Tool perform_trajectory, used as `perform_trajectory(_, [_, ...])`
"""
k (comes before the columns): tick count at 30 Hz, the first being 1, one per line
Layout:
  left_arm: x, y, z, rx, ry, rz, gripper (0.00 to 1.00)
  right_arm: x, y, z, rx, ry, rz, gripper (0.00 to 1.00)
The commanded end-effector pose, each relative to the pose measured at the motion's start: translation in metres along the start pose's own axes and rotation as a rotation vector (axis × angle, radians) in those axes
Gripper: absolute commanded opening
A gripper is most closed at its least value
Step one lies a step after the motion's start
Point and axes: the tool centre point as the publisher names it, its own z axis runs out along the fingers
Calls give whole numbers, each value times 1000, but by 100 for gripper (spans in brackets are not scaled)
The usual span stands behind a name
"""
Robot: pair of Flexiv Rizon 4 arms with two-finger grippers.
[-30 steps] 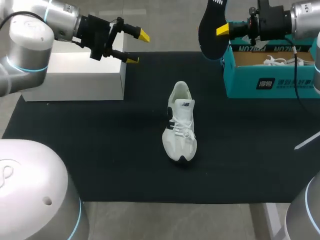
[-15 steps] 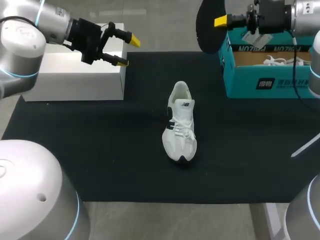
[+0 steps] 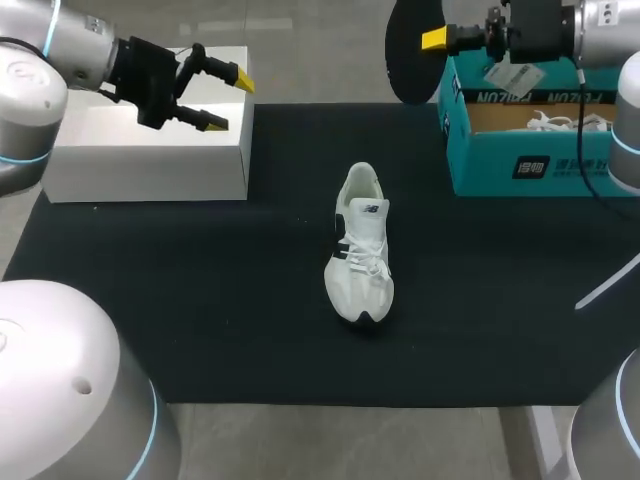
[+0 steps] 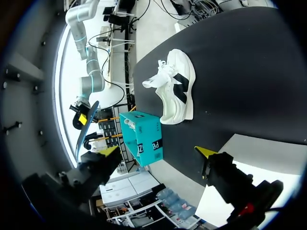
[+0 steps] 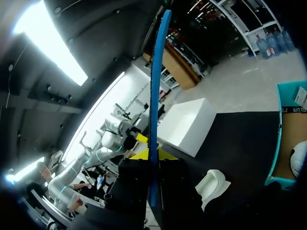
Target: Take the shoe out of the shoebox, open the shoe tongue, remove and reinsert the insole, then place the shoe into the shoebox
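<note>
Black-matted desk, white shoe lying mid-mat, long axis near to far, toe at the near end, heel opening toward the far edge. Right jaws pinching the dark insole, held high beside the shoebox, far-right of the heel; likely the nearer arm for reinsertion. Left jaws spread, empty, over the white box, well apart.

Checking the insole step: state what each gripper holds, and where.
Right gripper holds the dark insole, pinched at its edge; left gripper is open, holding nothing.
</note>
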Motion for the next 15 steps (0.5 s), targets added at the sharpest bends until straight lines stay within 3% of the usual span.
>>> perform_trajectory(1, [7, -5, -6, -41, 4, -6, 100, 0, 2, 0, 3, -4, -2, 0])
perform_trajectory(5, [6, -2, -13, -92, -22, -64, 100, 1, 2, 0, 1, -7, -3, 0])
perform_trajectory(15, [15, -11, -23, -61, -8, -54, 100, -1, 0, 3, 1, -6, 6, 0])
